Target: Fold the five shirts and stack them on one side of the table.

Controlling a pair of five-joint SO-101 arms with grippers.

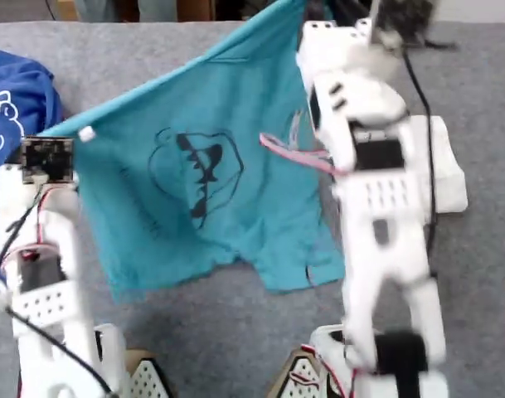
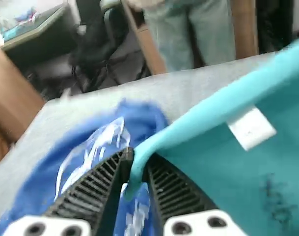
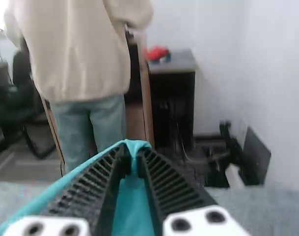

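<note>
One teal shirt (image 1: 260,224), one blue shirt (image 1: 16,91), one left arm (image 1: 49,257), one right arm (image 1: 385,199)

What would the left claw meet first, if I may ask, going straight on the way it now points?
Probably the person or furniture beyond the far edge of the grey table, well past the left claw, which is shut on the teal shirt; depth is hard to judge.

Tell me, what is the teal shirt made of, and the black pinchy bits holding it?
The teal shirt looks like soft knit cloth, probably cotton: it drapes, wrinkles and sags between the grips, with a matte surface. The left gripper and right gripper have black ribbed fingers that look like matte plastic or rubber; which, I can't tell.
</note>
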